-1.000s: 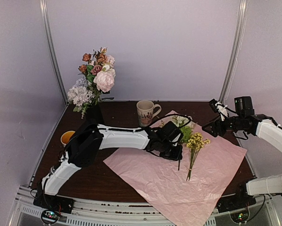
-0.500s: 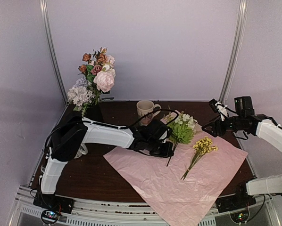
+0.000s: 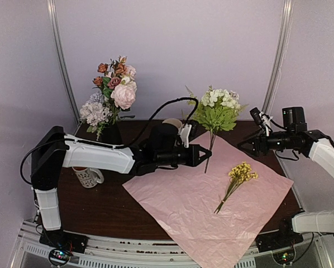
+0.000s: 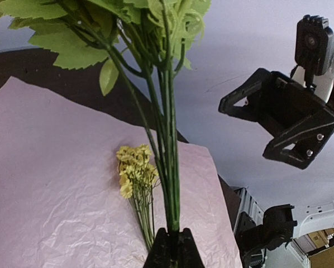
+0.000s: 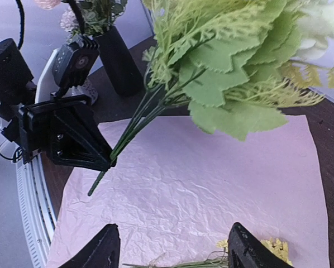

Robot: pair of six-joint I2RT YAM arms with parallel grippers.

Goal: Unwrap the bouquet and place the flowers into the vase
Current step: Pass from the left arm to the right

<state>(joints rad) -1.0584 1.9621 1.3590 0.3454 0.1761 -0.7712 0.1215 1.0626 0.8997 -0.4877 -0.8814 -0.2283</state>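
Top external: we see left jaws clamped on white-green sprig (image 3: 217,110) stems, blooms up, likely for handover to right jaws; right jaws apart, standing clear; yellow sprig (image 3: 239,172) on paper (image 3: 184,206).

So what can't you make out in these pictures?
- Top view: the cream mug sits behind the white left arm; only its rim shows.
- Left wrist view: the leafy green stem bunch held by the left claw loses its blooms past the top edge.
- Right wrist view: the small yellow flower sprig runs off the bottom edge; the mixed flowers cover the mouth of the tall matte black vase.
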